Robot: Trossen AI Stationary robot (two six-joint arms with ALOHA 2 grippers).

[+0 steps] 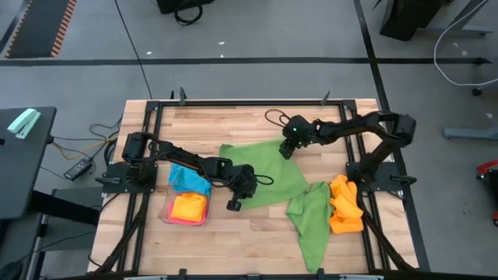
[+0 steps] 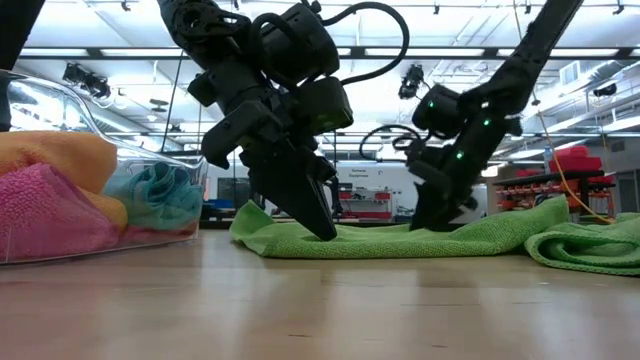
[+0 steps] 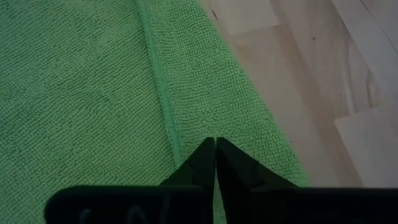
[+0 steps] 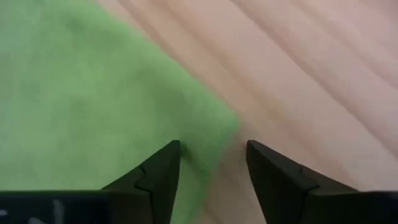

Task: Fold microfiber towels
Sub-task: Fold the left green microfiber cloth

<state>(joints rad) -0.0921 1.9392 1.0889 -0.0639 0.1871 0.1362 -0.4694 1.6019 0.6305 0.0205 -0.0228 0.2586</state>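
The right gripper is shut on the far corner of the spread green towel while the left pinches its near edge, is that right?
Not quite. The right gripper is open, jaws straddling the green towel corner, as the right wrist view shows. The left gripper does pinch the near edge.

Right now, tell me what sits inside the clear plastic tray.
Inside the clear tray, an orange towel lies on a pink towel, with a blue towel at its far end. Anything beneath them is covered.

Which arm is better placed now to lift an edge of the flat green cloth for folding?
Probably the left. The left hand is shut on the hem of the spread green microfiber towel, near side. The right hand stands open over the far corner.
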